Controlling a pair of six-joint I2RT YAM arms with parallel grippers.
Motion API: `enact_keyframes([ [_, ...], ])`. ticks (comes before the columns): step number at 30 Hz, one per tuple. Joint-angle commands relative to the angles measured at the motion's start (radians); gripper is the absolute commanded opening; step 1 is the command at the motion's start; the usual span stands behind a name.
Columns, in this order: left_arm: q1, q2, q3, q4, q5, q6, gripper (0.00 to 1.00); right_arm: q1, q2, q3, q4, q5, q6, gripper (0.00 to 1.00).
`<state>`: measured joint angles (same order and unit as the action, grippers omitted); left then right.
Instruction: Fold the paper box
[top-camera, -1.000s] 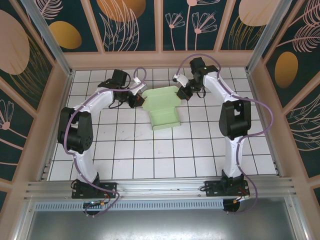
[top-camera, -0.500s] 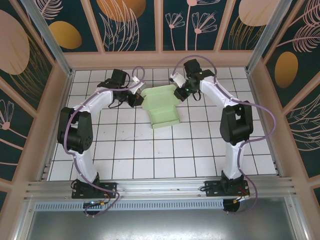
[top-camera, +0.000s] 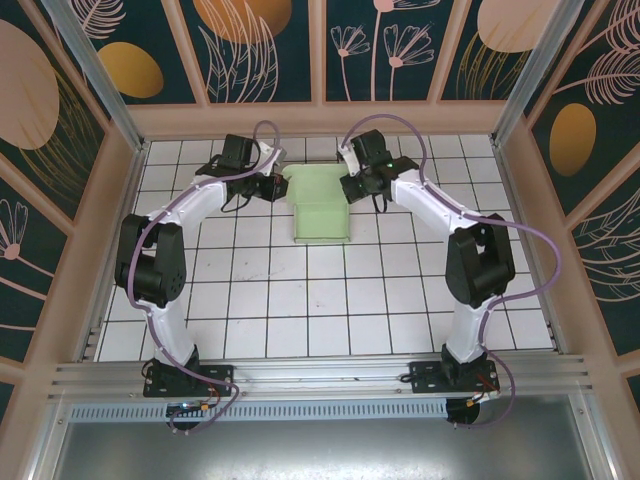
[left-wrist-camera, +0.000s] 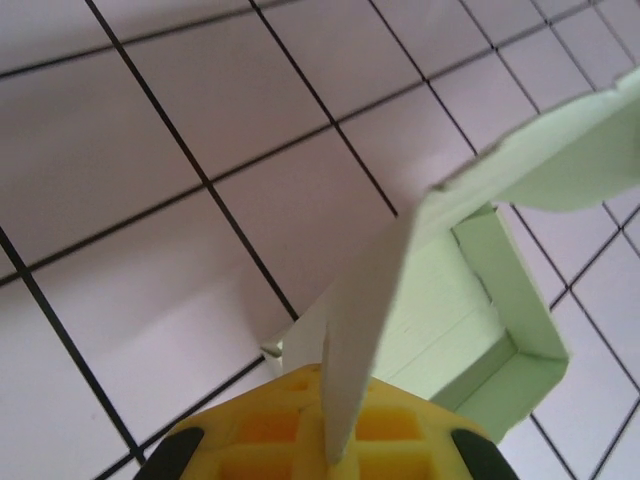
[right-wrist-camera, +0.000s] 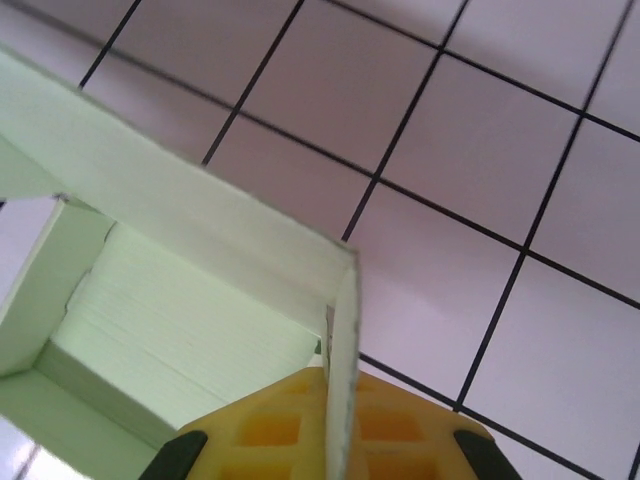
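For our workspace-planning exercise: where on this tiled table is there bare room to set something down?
Free: the wide stretch of table between the left arm and right arm, from the paper box to the near rail. Crowded: the far middle, where the left gripper and right gripper clamp the box's flaps.

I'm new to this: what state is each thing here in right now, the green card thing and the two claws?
paper box: partly folded, tray open, side flaps raised on both sides.
left gripper: shut, pinching the edge of one raised flap.
right gripper: shut, pinching the edge of the opposite flap.
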<state>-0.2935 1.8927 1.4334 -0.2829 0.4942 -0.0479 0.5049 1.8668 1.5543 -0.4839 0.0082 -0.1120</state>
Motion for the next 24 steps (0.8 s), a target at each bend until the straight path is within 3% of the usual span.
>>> enact_keyframes([
  [1, -0.015, -0.050, -0.054, 0.151, -0.039, -0.122, 0.00, 0.015, -0.049, -0.068, 0.114, 0.109, 0.163, 0.00],
  [13, -0.062, -0.059, -0.147, 0.350, -0.129, -0.353, 0.00, 0.079, -0.087, -0.193, 0.289, 0.279, 0.348, 0.00],
  [24, -0.090, -0.084, -0.211, 0.437, -0.215, -0.369, 0.00, 0.135, -0.093, -0.279, 0.424, 0.408, 0.450, 0.00],
])
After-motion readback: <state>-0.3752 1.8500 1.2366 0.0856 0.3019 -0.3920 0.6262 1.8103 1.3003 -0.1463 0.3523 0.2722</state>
